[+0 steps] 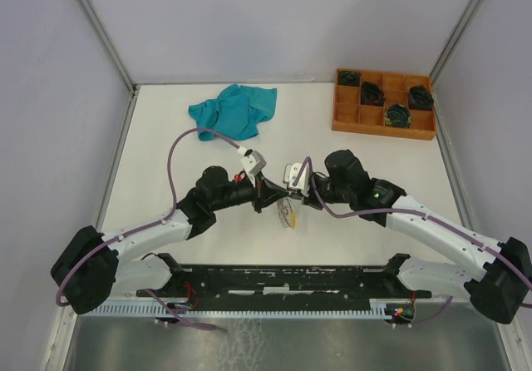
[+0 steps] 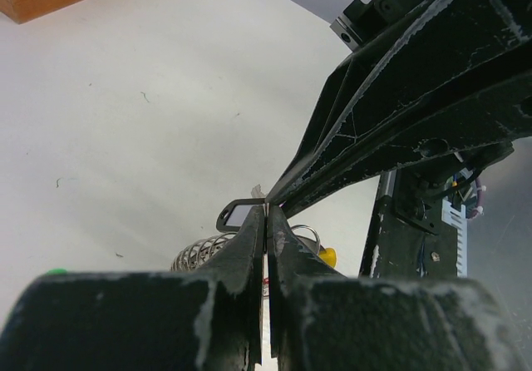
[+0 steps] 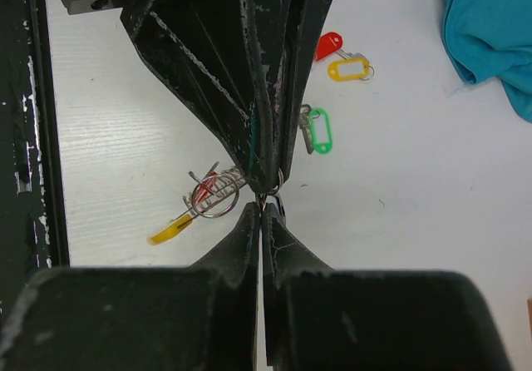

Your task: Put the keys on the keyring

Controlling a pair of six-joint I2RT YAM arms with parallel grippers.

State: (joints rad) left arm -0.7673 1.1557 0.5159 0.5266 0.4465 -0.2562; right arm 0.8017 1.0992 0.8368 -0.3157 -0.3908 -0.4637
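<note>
**White bench, two claws tip to tip above the keyring**

Pale and mostly bare, the bench [image 1: 166, 138] carries a crumpled teal cloth [image 1: 233, 111] at the back and a wooden tray [image 1: 366, 127] of dark coils in the far right corner. Both arms reach inward and meet at the middle.

The left claw [image 2: 266, 221] is clenched, and the black-tagged key [image 2: 237, 215] juts sideways from its tips. The right claw [image 3: 262, 217] is clenched too, its tips pressed nose to nose against the left one's at a small split ring. Whether it shares the grip cannot be told.

The keyring [image 3: 214, 216] hangs in the air from the claws' tips just below that meeting point, a little toward the arms' bases. Its yellow sleeve trails away from the ring, so its long axis runs slantwise under the claws, and neither arm is clearly nearer. Something red lies across the loop.

Farther off toward the cloth lie the green-tagged key [image 3: 318, 130], the yellow-tagged key [image 3: 349, 70] and the red-tagged key [image 3: 328, 45], all loose.
</note>
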